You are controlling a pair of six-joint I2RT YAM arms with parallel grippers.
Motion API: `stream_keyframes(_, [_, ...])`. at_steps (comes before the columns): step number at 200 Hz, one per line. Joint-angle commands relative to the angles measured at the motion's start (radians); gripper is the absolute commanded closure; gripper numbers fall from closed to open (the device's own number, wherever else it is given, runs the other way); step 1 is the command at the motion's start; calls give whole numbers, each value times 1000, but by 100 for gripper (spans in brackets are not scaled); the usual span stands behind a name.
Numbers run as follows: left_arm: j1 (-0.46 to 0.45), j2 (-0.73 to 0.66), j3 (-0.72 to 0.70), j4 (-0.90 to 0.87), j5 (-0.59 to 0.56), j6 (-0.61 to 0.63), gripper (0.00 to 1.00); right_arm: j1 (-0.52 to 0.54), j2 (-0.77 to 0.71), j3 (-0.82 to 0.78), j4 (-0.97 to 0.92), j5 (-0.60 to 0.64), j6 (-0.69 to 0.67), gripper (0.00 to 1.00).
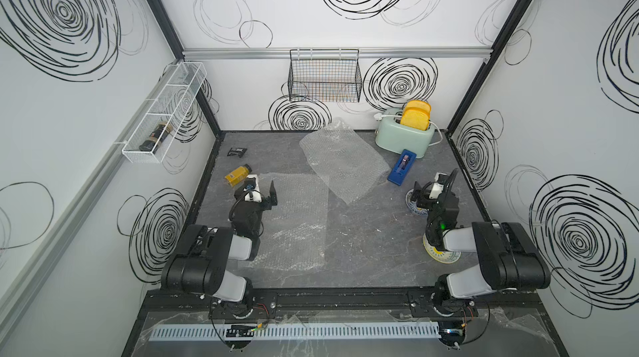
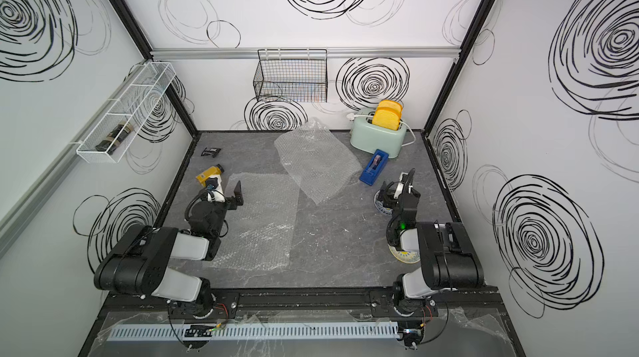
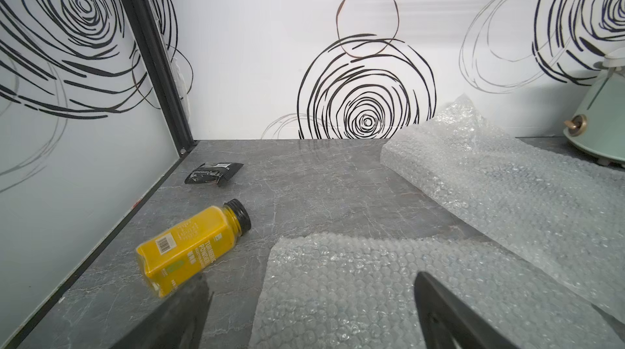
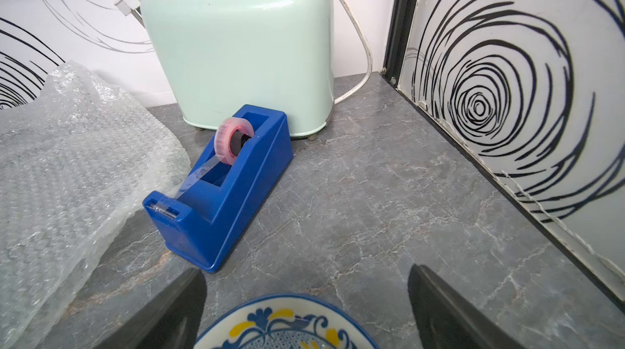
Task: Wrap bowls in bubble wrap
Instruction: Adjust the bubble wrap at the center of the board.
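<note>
Two bowls (image 1: pixel 412 207) (image 1: pixel 441 255), two bubble wrap sheets (image 1: pixel 340 161) (image 1: pixel 294 227), one tape dispenser (image 1: pixel 401 166).

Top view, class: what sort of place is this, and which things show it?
Probably a robot test booth staged as a kitchen counter: left arm and right arm mounted at the table's front, swirl-printed panel walls boxing it in, and a mint toaster beside a blue tape dispenser.

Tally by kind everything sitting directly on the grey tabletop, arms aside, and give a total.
Bowls: 2
Bubble wrap sheets: 2
Toaster: 1
Tape dispenser: 1
Bottle: 1
Packet: 1
Total: 8
</note>
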Motion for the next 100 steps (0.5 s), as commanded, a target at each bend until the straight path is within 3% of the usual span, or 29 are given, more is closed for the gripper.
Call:
stream_keyframes(1, [0,-8,-5,64,5,4,3,4,-11,3,33,-3,-12,3])
stream_keyframes(100, [17,-8,-5,69,41,-7,4,5,-11,2,33,-3,-12,3])
